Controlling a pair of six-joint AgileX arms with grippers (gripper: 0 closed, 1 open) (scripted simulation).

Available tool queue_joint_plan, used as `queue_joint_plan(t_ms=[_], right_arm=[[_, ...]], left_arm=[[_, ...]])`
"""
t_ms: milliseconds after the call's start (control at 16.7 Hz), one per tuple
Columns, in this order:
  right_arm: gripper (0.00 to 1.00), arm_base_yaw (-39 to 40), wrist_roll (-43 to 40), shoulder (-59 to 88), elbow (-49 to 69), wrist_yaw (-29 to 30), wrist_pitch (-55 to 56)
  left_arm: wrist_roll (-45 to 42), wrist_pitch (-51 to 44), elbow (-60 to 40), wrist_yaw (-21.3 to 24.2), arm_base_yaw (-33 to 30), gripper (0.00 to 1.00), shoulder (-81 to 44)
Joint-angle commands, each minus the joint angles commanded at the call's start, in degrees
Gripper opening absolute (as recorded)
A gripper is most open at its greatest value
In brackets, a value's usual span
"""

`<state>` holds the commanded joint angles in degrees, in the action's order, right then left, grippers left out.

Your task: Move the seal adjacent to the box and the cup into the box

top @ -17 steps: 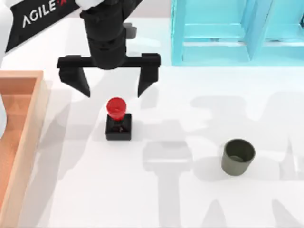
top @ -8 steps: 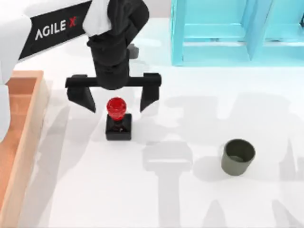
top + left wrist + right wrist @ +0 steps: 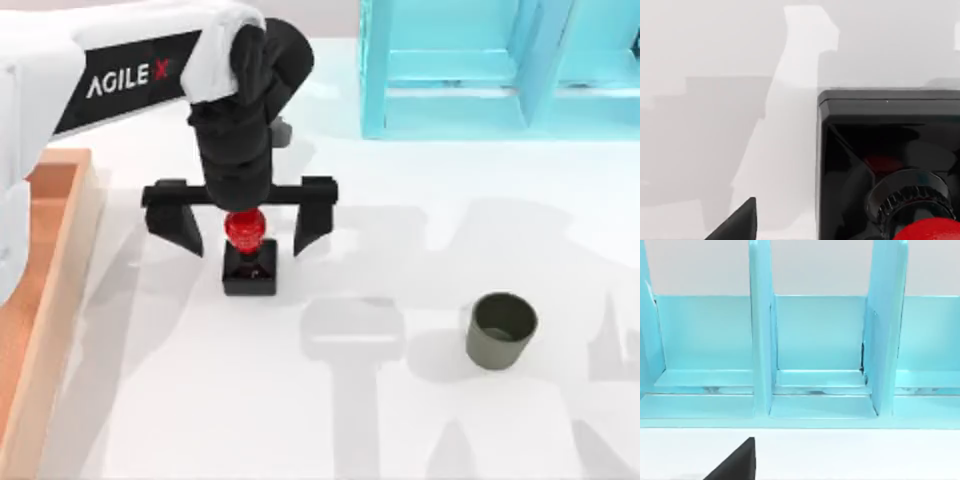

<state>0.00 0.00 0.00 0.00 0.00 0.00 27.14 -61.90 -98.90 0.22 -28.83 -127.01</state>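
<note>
The seal [image 3: 249, 268], a red knob on a black square base, stands left of the table's middle. My left gripper [image 3: 245, 238] is open right over it, one finger on each side of the knob and neither touching it. In the left wrist view the seal's black base [image 3: 880, 145] is very close, the red knob [image 3: 932, 231] below it and one dark fingertip [image 3: 740, 224] off to the side. The olive-grey cup [image 3: 501, 328] stands upright at the lower right, apart from both arms. The wooden box [image 3: 70, 260] lies along the left edge.
A light-blue shelf-like frame [image 3: 480, 70] stands at the back right. The right wrist view faces its compartments [image 3: 815, 350], with one dark fingertip [image 3: 737, 464] of my parked right gripper low in the picture. White table lies between the seal and the cup.
My left gripper has come down from behind the seal until its open fingers flank the red knob. Seal and cup have not moved.
</note>
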Motion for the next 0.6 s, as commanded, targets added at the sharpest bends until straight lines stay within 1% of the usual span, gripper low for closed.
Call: queue_joint_plan(t_ms=[600], right_arm=[[1.00,0.00,0.00,0.00,0.00,0.00,0.00]], left_arm=[[0.00,0.00,0.00,0.00,0.00,0.17,0.00]])
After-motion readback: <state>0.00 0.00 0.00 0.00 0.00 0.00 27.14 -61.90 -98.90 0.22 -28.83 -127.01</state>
